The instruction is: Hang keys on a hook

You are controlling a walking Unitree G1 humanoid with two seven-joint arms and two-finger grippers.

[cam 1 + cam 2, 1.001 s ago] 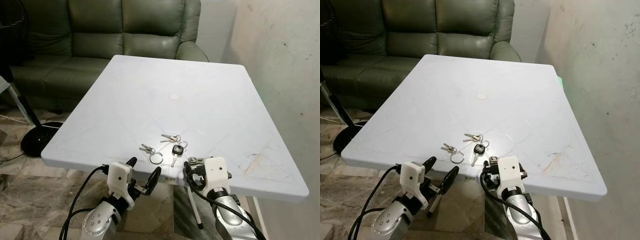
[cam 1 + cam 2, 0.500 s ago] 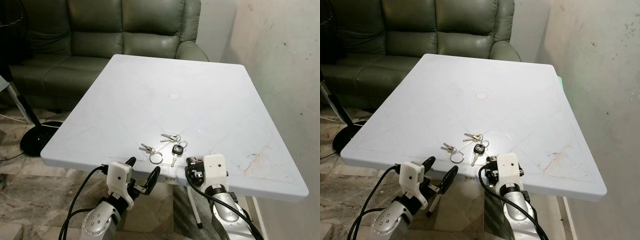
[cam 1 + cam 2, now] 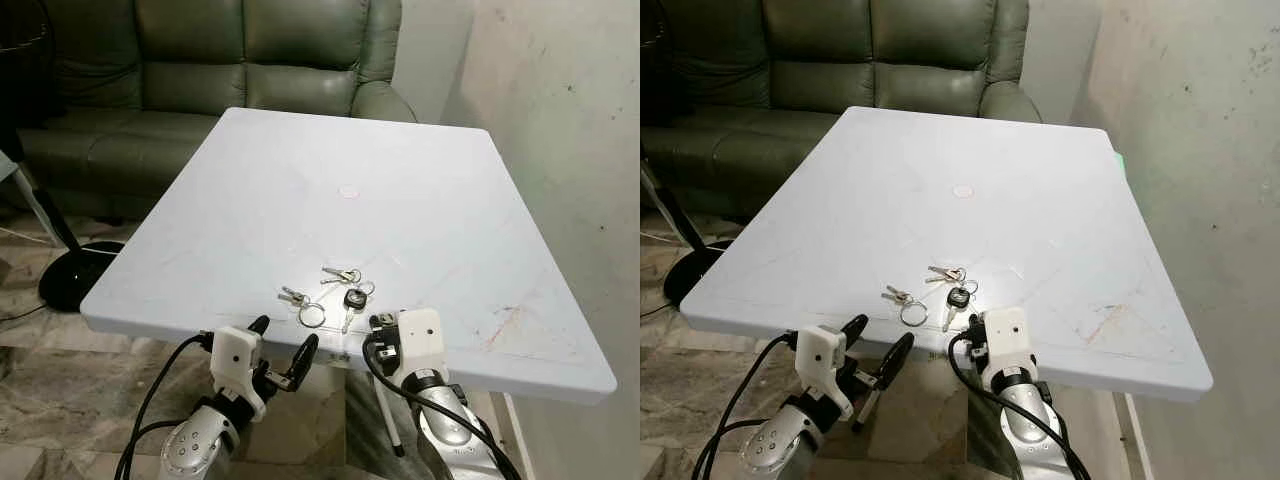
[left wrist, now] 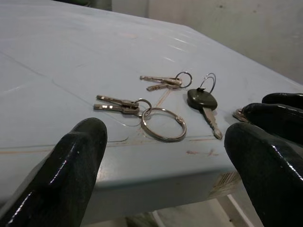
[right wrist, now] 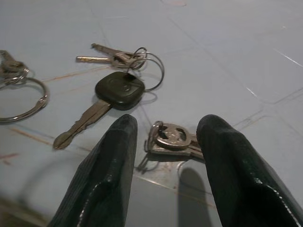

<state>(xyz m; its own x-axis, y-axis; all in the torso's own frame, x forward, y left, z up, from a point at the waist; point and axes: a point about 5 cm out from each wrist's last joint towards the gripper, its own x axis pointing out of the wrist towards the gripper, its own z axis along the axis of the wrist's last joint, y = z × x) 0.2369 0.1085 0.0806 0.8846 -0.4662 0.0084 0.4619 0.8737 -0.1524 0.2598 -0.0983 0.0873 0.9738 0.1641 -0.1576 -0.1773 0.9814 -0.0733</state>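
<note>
On my far left I see a black fan base (image 3: 78, 278) on the tiled floor, and behind it the green sofa (image 3: 200, 70) runs along the back; the white table (image 3: 300, 170) stands in front of it, with a small round mark (image 3: 347, 191) near its middle; my left gripper (image 3: 282, 354) hangs just above the near table edge, its two black fingers (image 4: 61, 175) spread apart and gripping nothing, pointed forward over the edge; on the tabletop close to that edge lie the keys; furthest left is a pair of small silver keys (image 4: 116, 104) on a big open ring (image 4: 163, 124), flat on the surface; next to it a second small pair (image 4: 161, 82) lies a little further in, beside a separate key with a black head (image 5: 119, 90), whose blade points back toward the near edge; further right my right gripper (image 5: 163, 142) sits at the table edge, fingers parted, and between the tips lies another small bunch of keys (image 5: 171, 139), flat on the table; I cannot tell whether the tips touch it; on the right a stained pale wall (image 3: 560, 120) runs beside the table
</note>
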